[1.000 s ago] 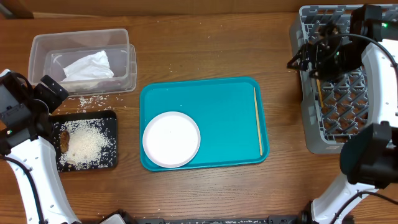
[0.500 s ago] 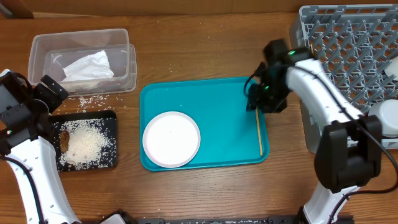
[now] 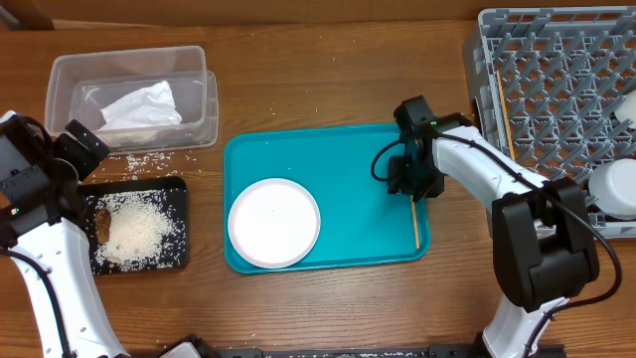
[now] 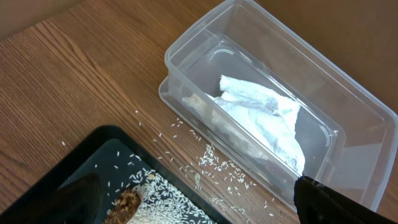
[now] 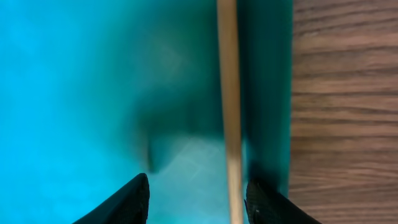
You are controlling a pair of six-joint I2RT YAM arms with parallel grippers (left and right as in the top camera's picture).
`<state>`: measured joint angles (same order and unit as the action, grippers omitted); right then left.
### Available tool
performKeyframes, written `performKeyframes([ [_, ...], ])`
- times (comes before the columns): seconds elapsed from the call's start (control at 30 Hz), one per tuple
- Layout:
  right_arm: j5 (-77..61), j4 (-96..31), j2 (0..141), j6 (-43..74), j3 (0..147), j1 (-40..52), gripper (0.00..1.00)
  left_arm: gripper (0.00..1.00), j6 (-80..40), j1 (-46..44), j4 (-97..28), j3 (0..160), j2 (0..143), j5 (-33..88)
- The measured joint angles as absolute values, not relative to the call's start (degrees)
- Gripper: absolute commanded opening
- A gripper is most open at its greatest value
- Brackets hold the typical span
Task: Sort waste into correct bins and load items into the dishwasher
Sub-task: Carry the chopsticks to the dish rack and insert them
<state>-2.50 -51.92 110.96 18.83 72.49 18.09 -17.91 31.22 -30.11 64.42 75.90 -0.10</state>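
One pale chopstick [image 3: 415, 214] lies along the right side of the teal tray [image 3: 358, 199]. My right gripper [image 3: 405, 184] is down over it. In the right wrist view the chopstick [image 5: 229, 112] runs between the open jaws of the gripper [image 5: 196, 205], close to the right finger [image 5: 267, 202] and not pinched. A second chopstick [image 3: 504, 104] lies in the grey dish rack [image 3: 556, 89]. The white plate [image 3: 274, 223] rests on the teal tray. My left gripper [image 3: 84, 149] [image 4: 199, 205] hangs open and empty between the black tray [image 3: 177, 194] and the clear tub [image 3: 60, 94].
The tub holds a crumpled napkin [image 4: 264, 115]. Rice [image 3: 134, 229] and a brown lump [image 4: 127, 202] lie in the black tray, and loose grains [image 4: 217, 165] are scattered on the wood beside it. White dishes [image 3: 611, 189] stand at the rack's right edge.
My right arm came from the dish rack to the teal tray and lowered over the chopstick, its jaws narrower. A chopstick now lies in the rack. The left arm stayed still.
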Motion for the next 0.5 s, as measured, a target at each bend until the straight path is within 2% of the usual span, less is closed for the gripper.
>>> performKeyframes([
  [0.13,-2.1,-48.8,110.7,19.2,70.7,18.1,0.4,1.0,-17.9,31.2,-30.1,64.4,75.9,-0.1],
  [0.23,-1.4,-46.7,109.8,19.7,69.1,18.1,0.07,1.0,-17.9,31.2,-30.1,64.4,75.9,-0.1],
  [0.27,-1.1,-46.3,109.5,19.8,68.5,18.1,0.04,1.0,-17.9,31.2,-30.1,64.4,75.9,-0.1],
  [0.5,-2.0,-51.2,109.4,21.2,69.5,18.0,0.04,1.0,-17.9,31.2,-30.1,64.4,75.9,-0.1],
])
